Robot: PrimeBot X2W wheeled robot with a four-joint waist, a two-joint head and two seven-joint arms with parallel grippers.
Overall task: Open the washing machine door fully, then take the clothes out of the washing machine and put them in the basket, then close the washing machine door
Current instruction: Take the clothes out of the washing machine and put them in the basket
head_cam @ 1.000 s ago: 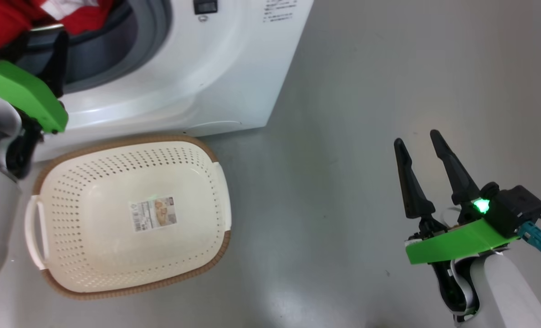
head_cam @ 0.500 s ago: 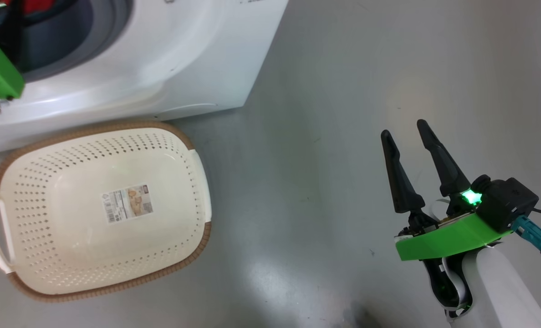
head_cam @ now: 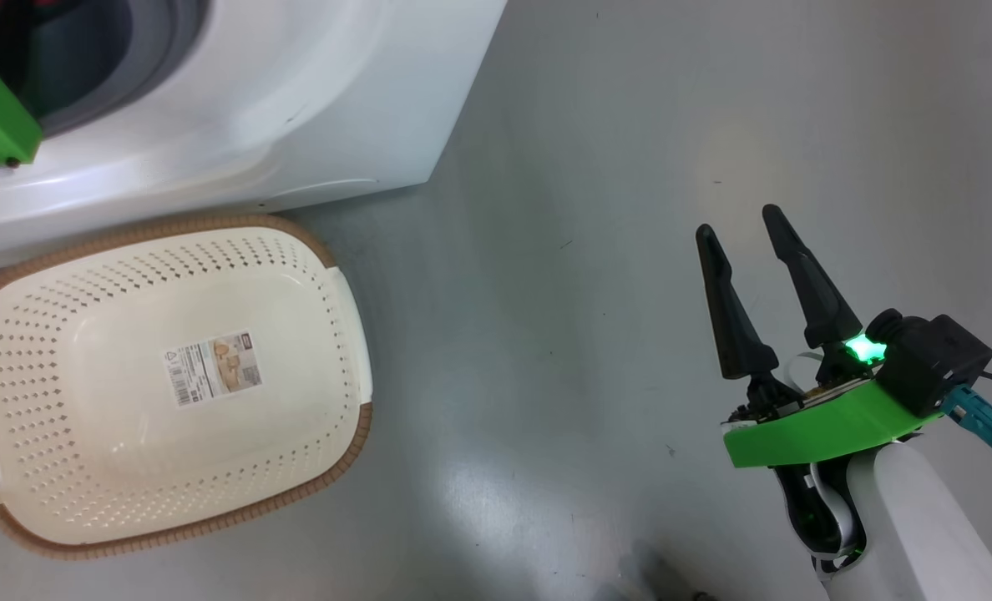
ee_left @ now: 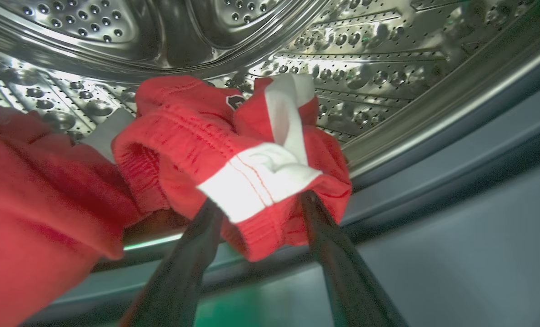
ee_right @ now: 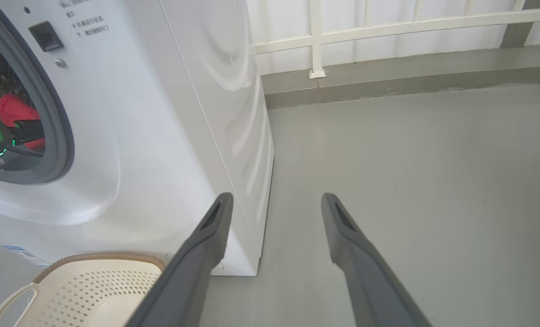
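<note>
Left wrist view: left gripper (ee_left: pixel 260 203) jaws apart astride red garment (ee_left: pixel 183 150); close firmly on it before pulling clear of drum (ee_left: pixel 370 54).

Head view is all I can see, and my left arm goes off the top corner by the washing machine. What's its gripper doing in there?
Observer: In the left wrist view the left gripper is inside the steel drum, with one finger on each side of a bunched red and white garment.
Operator: Did it grab it?
Observer: I can't tell. The fingers stand apart, and a fold of the cloth hangs between them.
Operator: Are there more clothes?
Observer: Yes, a second red piece lies at the left of that view.
</note>
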